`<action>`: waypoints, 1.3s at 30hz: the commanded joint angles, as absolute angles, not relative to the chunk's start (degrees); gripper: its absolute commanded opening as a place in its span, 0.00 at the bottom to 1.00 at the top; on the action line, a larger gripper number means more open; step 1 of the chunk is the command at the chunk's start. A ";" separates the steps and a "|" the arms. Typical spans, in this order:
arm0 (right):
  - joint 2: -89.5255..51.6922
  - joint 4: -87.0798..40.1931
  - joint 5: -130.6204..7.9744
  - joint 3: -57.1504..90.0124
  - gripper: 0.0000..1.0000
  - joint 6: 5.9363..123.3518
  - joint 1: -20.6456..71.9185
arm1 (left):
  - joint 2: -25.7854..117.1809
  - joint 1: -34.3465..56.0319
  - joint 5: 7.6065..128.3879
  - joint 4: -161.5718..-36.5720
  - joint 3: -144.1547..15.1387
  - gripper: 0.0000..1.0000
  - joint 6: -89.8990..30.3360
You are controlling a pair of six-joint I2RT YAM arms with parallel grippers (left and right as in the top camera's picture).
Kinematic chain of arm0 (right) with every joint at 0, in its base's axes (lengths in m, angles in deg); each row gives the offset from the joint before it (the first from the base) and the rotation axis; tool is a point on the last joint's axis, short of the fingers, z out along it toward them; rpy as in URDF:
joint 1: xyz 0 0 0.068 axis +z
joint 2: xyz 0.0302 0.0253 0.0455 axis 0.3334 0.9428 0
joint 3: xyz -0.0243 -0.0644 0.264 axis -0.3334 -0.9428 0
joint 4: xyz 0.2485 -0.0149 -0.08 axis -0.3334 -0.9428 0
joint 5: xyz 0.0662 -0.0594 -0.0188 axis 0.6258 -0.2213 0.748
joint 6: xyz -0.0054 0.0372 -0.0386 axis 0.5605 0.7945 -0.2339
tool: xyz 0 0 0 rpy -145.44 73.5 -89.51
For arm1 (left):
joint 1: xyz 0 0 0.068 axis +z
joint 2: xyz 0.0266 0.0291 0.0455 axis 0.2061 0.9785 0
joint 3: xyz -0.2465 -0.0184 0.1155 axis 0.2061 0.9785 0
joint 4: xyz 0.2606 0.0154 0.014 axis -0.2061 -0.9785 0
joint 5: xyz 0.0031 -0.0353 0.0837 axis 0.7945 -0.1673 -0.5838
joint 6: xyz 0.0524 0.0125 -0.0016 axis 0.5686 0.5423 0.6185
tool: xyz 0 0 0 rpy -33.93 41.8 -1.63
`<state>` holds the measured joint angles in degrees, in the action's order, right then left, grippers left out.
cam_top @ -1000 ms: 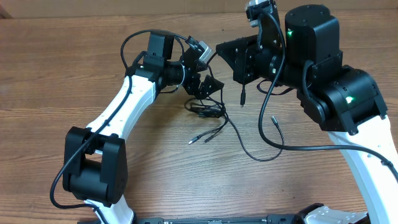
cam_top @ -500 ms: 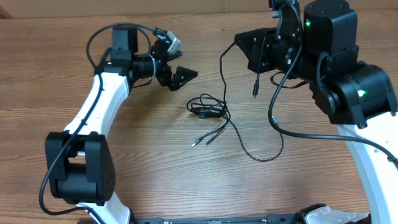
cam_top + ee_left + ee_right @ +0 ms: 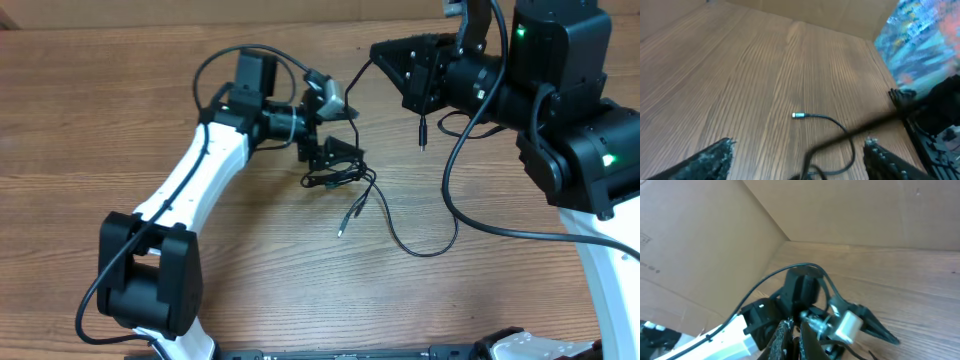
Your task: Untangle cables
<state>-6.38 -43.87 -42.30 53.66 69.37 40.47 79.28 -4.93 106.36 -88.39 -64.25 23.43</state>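
The cables [image 3: 336,178] lie as a small black bundle mid-table, with a long strand [image 3: 420,250] looping out to the right and a plug end [image 3: 341,231] in front. My left gripper [image 3: 335,152] is open right over the bundle. In the left wrist view its fingers [image 3: 800,147] straddle a black strand [image 3: 840,137], and a silver plug [image 3: 798,115] lies beyond. My right gripper [image 3: 378,52] is raised at the back, shut on one cable that runs down to the bundle. A short plug end [image 3: 422,135] dangles below it. In the right wrist view the fingers [image 3: 796,332] pinch the cable.
The wooden table [image 3: 120,120] has cardboard walls [image 3: 705,240] behind it. The left arm [image 3: 190,190] crosses the left half. The right arm [image 3: 570,130] and its thick wire [image 3: 500,232] fill the right side.
My left gripper has swung back right and up, over the bundle. My right gripper has lifted further back with its cable, pulling the strand taut and shifting the loose plug ends.
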 commanded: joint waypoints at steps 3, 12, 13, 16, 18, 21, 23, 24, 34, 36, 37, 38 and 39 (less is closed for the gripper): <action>-7.67 -43.54 -39.26 55.52 0.04 70.72 40.29 | 77.51 -6.63 105.81 -85.79 -64.99 0.65 24.87; -7.67 -43.43 -39.28 55.52 0.04 70.70 40.29 | 77.51 -6.39 102.40 -86.08 -64.99 0.25 24.70; -7.67 -43.45 -39.28 55.52 0.04 70.70 40.29 | 77.51 -6.39 101.09 -86.08 -64.99 0.16 24.68; -7.67 -43.48 -39.70 55.52 0.04 70.68 40.29 | 77.51 -6.33 99.82 -86.10 -64.99 0.06 24.68; -7.67 -43.50 -40.88 55.52 0.04 70.63 40.29 | 77.51 -6.00 99.76 -86.06 -64.99 0.04 24.65; -7.67 -43.52 -41.44 55.52 0.04 70.44 40.29 | 77.51 -4.77 99.82 -85.47 -64.99 0.04 22.42; -7.65 -43.54 -41.44 55.52 0.04 70.44 40.29 | 77.51 -3.40 100.45 -83.52 -64.99 0.04 16.70; -7.65 -43.54 -41.44 55.50 0.04 70.46 40.29 | 77.51 -2.79 100.85 -82.30 -64.99 0.04 13.64; -3.43 -55.17 -67.89 55.00 1.00 76.32 40.29 | 76.53 4.03 101.61 -58.63 -65.05 0.04 -29.07; -0.72 -58.84 -69.27 54.60 1.00 82.70 40.29 | 75.57 4.67 101.35 -55.50 -65.05 0.04 -34.12; 1.09 -59.65 -68.92 53.64 1.00 83.57 40.38 | 74.52 4.84 101.50 -53.71 -65.05 0.04 -36.33; 2.30 -59.69 -67.59 53.01 1.00 83.57 40.53 | 73.73 4.84 101.98 -53.05 -65.05 0.04 -36.26; 2.89 -59.65 -66.47 52.79 1.00 83.57 40.62 | 73.12 4.84 102.57 -52.68 -65.05 0.04 -36.15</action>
